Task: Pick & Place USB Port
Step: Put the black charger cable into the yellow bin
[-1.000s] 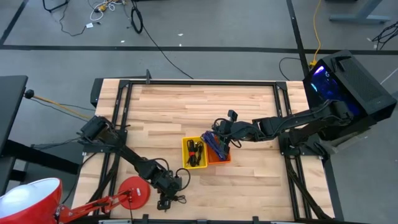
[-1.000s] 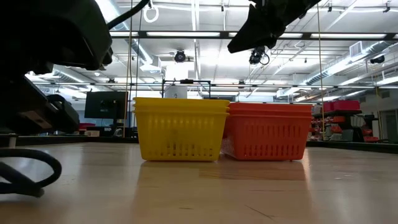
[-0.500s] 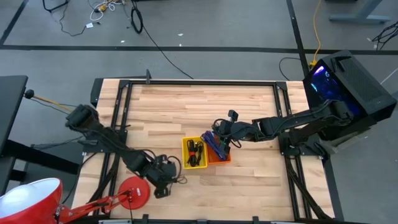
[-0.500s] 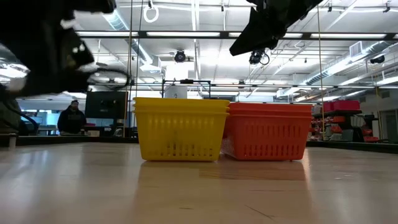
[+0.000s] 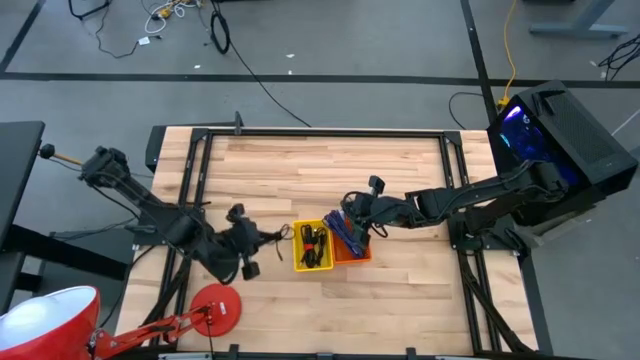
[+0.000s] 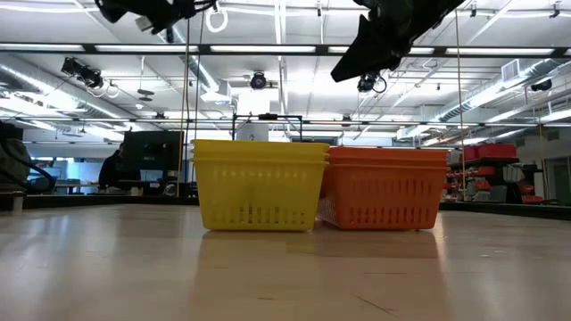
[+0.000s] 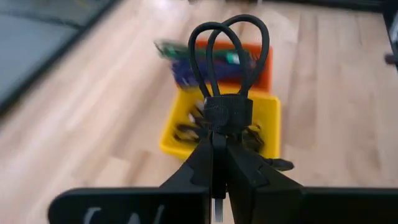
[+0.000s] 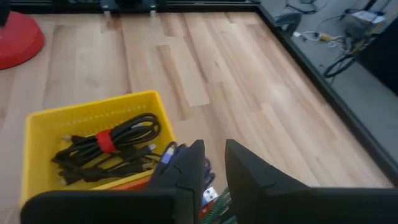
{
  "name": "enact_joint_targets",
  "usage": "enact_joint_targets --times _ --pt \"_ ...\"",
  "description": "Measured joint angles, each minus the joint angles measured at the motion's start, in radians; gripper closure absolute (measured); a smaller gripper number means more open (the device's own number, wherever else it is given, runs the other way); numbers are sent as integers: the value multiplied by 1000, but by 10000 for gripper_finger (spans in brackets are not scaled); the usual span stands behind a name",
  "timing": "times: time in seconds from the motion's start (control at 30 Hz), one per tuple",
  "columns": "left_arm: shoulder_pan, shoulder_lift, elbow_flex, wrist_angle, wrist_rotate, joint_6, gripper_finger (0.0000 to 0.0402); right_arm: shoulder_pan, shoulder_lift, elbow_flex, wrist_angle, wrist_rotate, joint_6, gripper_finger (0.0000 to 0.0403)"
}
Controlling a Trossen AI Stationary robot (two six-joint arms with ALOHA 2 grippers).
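Left wrist view — left gripper (image 7: 217, 163) pinching looped black cable (image 7: 225, 65) (strap-bound); right gripper (image 8: 213, 163) slightly open.

Light is even and bright over the table (image 5: 330, 170) in the high view, with only soft, short shadows. In the low view, ceiling strip lights (image 6: 500, 89) glare from behind, so the arms overhead read as black silhouettes and the tabletop shows a pale sheen. The left wrist view is blurred beyond the sharp cable loop (image 7: 227, 62); the yellow basket (image 7: 217, 124) looks smeared.
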Motion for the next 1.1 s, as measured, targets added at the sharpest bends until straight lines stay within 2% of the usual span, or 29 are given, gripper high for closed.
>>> enact_joint_targets --times 0.1,0.17,0.33,0.4,0.5,0.6,0.7,0.8,0.9,1.1 --pt "36 -28 -12 34 -29 89 380 0 0 0 5 33 -7 337" --pt "76 -31 -35 99 2 174 380 0 0 0 9 45 -11 337" --pt "214 -30 -147 433 208 393 380 0 0 0 23 43 -21 337" --pt "288 -30 -194 513 283 427 380 0 0 0 22 41 -14 337" --pt "388 -30 -270 617 382 451 380 1 0 0 19 31 -13 337" --pt "460 -28 -369 853 520 450 380 1 0 0 15 32 -14 337" --pt "515 -18 -464 1049 615 395 380 -2 0 0 12 42 -19 337" --pt "531 -17 -531 1147 643 347 380 -4 0 0 9 42 -22 337" --pt "501 0 -584 1226 631 287 380 -7 0 0 10 43 -31 337" --pt "420 134 -607 1486 577 249 380 -22 0 0 18 70 -37 337"
